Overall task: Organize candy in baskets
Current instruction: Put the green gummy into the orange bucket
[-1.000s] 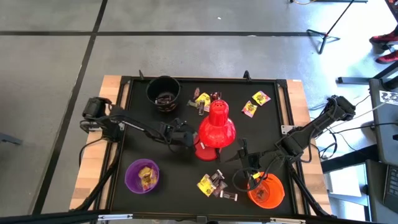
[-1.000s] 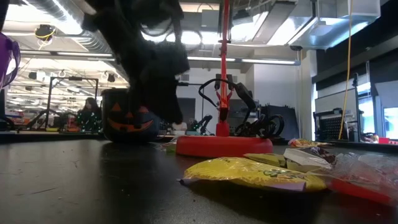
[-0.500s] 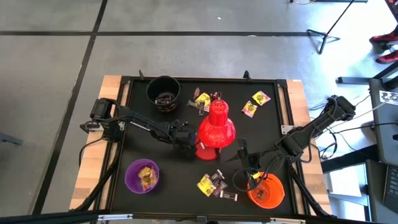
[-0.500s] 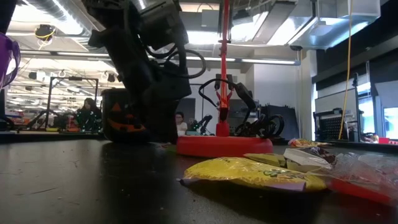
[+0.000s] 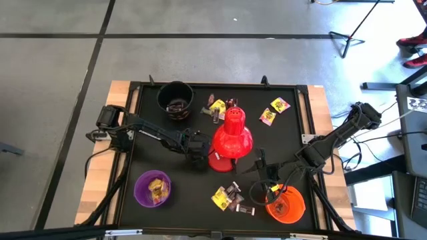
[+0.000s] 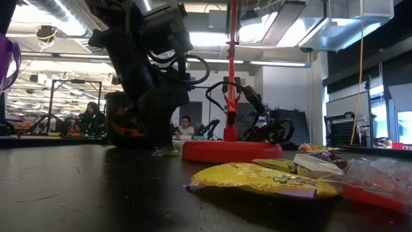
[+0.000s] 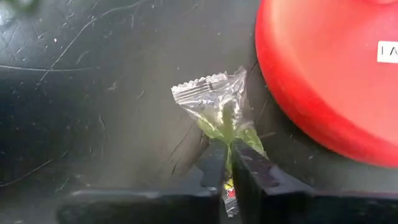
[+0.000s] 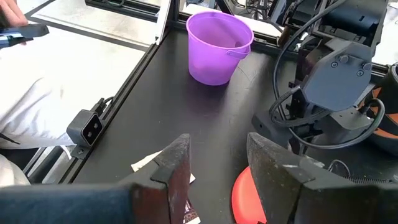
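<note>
left claw (image 7: 226, 163) | pinching clear-wrapped candy (image 7: 217, 106) | beside red lamp base (image 7: 323, 74)

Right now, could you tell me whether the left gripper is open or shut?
Shut: the left gripper pinches a clear-wrapped candy beside the red lamp base.

Bright overhead light, blurred foreground

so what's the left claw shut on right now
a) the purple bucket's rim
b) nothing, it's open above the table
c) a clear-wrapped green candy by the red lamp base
c: the left claw pinches the clear-wrapped green candy beside the red lamp base.
</note>
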